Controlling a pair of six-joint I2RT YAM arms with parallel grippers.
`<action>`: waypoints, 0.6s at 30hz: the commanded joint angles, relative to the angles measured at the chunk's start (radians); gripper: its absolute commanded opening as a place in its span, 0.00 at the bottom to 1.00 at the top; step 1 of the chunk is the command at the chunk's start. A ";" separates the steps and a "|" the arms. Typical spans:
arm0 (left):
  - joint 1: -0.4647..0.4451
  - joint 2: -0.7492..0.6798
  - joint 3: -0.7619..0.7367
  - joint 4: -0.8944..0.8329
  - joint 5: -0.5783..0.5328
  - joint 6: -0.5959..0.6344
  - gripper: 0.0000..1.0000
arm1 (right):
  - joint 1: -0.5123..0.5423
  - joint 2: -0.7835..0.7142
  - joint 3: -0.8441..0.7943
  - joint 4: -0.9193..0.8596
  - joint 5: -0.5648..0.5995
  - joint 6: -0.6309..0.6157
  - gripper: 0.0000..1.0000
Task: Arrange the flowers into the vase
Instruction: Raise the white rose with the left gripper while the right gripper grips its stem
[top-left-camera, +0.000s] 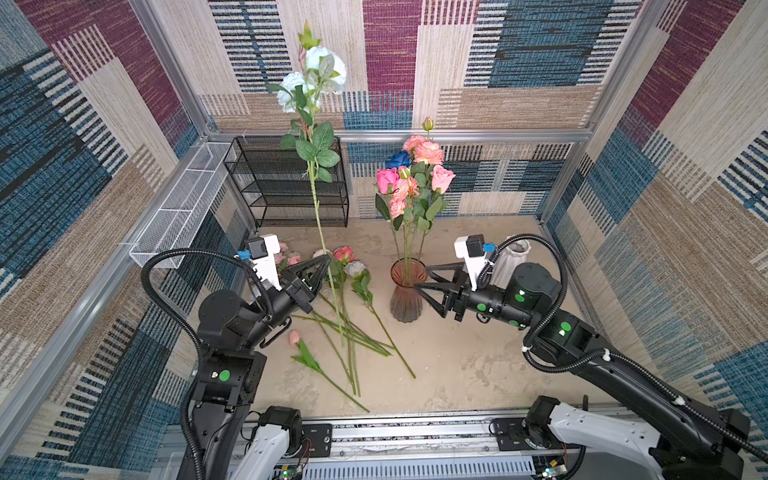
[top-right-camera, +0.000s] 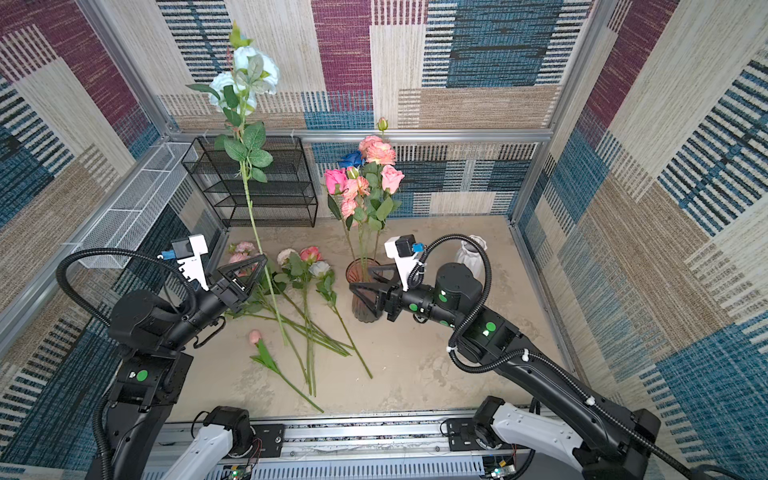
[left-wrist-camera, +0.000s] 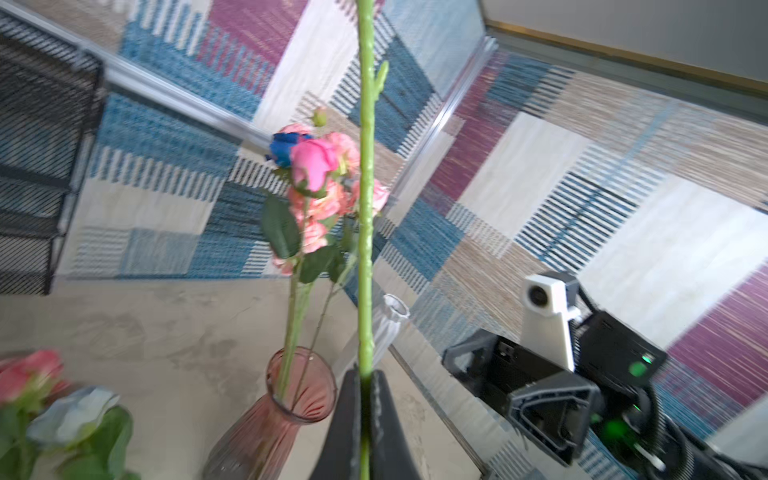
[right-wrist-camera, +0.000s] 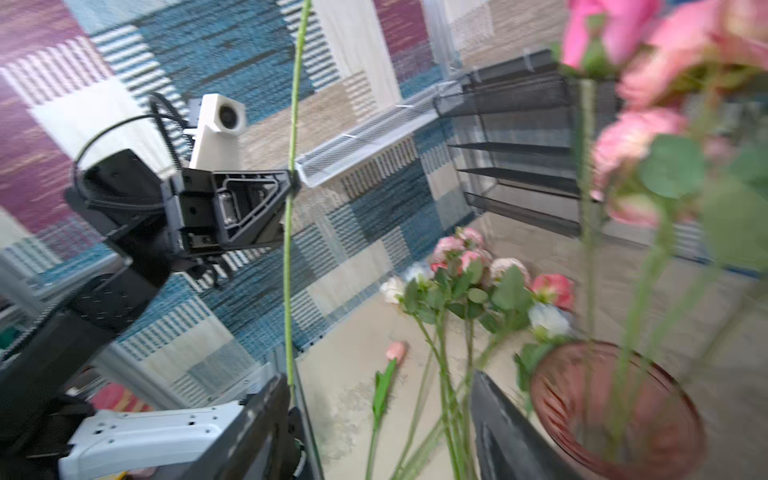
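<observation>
Some pink flowers (top-left-camera: 415, 178) stand in the vase (top-left-camera: 407, 299); more remain.
The left gripper (top-left-camera: 328, 259) clamps a white-flowered stem (top-left-camera: 318, 208) upright; the right gripper (top-left-camera: 420, 276) is empty, jaws apart; other stems (top-left-camera: 353, 332) lie on the table (top-left-camera: 457, 365).

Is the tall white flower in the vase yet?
Not yet. The left gripper pinches the white flower by its stem, upright, apart from the vase. Pink roses already stand in that vase.

White vase (top-left-camera: 509, 262) mostly hidden behind right arm (top-left-camera: 536, 291) in both top views. Pink blooms (top-left-camera: 293, 259) partly behind left pincer (top-left-camera: 325, 262). Right wrist view: pink vase (right-wrist-camera: 665, 436) and roses (right-wrist-camera: 636, 133) blurred, cut by edge. Left wrist view: held stem (left-wrist-camera: 365, 208) runs off-frame, blooms cut off.
</observation>
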 joint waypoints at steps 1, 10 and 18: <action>0.001 0.029 0.027 0.160 0.225 -0.048 0.00 | 0.053 0.075 0.122 0.033 -0.121 -0.049 0.72; -0.001 0.177 -0.022 0.779 0.505 -0.450 0.00 | 0.090 0.300 0.445 0.044 -0.188 -0.078 0.73; -0.010 0.276 -0.036 1.187 0.592 -0.731 0.00 | 0.092 0.414 0.588 0.030 -0.182 -0.072 0.72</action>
